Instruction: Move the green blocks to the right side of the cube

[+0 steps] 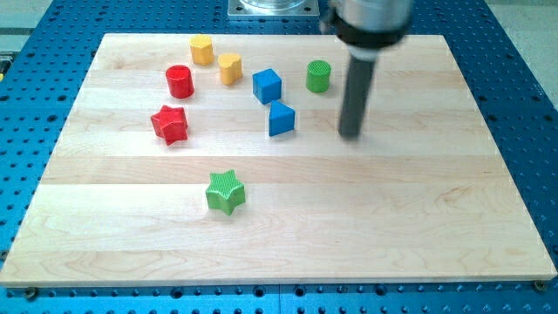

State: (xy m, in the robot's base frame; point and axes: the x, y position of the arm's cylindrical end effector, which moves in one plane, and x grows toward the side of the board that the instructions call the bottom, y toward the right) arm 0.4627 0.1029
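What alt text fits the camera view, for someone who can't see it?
My tip moves over a pale wooden board, to the view's right of a blue cube and a blue wedge-like block, below a green cylinder. A green star sits alone toward the view's bottom; red and yellow blocks cluster at upper left.

Green cylinder [318,76] right of blue cube [267,85]; green star [226,192] lower-left.
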